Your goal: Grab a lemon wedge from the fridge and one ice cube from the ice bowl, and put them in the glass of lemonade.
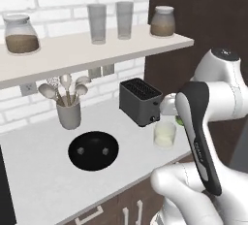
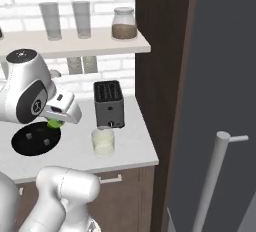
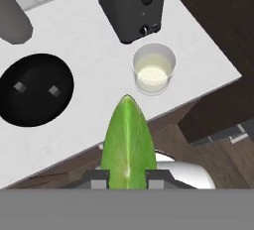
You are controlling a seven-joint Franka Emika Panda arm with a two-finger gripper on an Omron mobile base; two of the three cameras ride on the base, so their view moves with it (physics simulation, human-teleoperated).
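One lemon wedge (image 3: pixel 125 140) sits pinched in the nearly closed gripper (image 3: pixel 126 177), hovering near the glass of lemonade (image 3: pixel 154 68) — next, I judge, centre over its rim and release — ice cube (image 3: pixel 53 91) afterwards.

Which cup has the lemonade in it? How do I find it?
Look at the white counter under the shelf and find the dark grey toaster. Just in front of it, near the counter's front edge, stands the glass of lemonade. It is short, clear and holds pale yellowish liquid, unlike the two tall empty glasses on the shelf.
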